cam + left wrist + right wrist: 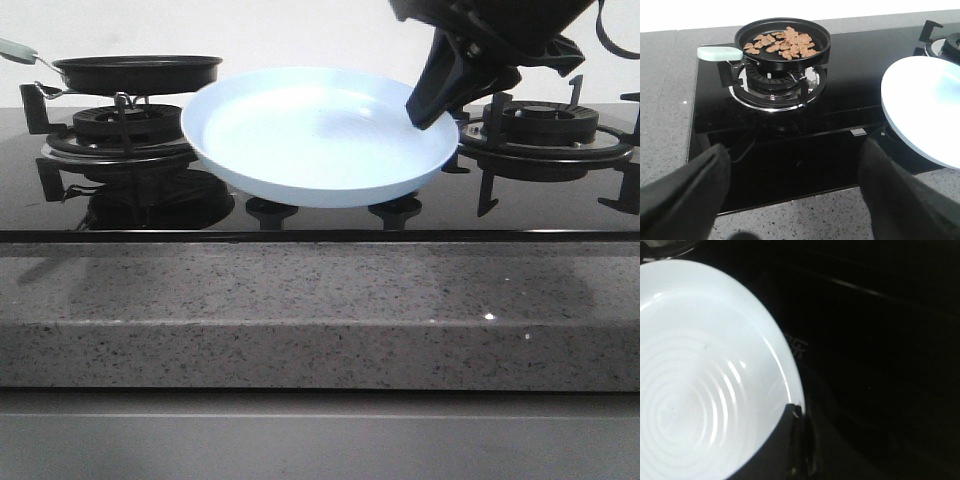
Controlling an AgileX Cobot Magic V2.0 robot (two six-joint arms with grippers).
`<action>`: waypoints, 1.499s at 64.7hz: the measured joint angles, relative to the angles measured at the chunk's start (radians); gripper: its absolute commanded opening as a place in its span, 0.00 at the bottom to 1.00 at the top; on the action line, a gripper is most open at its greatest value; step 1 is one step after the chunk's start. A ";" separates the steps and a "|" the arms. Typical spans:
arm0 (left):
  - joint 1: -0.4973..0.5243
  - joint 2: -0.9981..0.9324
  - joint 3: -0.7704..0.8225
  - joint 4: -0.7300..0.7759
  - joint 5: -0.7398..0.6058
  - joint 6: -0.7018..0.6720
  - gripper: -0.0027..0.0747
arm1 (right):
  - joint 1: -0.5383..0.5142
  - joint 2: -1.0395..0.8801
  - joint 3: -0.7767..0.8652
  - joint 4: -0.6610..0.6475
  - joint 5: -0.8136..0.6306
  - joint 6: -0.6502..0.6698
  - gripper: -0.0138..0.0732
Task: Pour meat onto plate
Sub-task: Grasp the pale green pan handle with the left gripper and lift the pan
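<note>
My right gripper (432, 112) is showing matte black, tapering fingers beneath a bulky black wrist housing, with a dark cable (610, 35) looping beside it. My left gripper's fingers (682, 197) are appearing as broad, rounded, plain black pads.

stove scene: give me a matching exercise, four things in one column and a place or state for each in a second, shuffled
Things:
1. meat
2. plate
3. frying pan
4. left gripper

Places or states:
a. open, holding nothing
b. sits on the left burner
c. lifted above the cooktop, rim gripped by the right gripper
d. heaped inside the black pan

Pairs: 1-d, 2-c, 3-b, 4-a
</note>
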 measured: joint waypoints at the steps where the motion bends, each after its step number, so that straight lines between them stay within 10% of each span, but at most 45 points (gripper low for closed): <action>1: 0.000 0.000 0.000 0.000 0.000 0.000 0.72 | 0.000 0.000 0.000 0.000 -0.002 0.000 0.09; 60: 0.139 0.358 -0.259 -0.035 0.141 0.002 0.87 | 0.000 0.001 0.000 0.004 -0.003 0.000 0.09; 97: 0.566 0.825 -0.439 -0.896 0.169 0.411 0.81 | 0.000 0.001 0.000 0.004 -0.003 0.000 0.09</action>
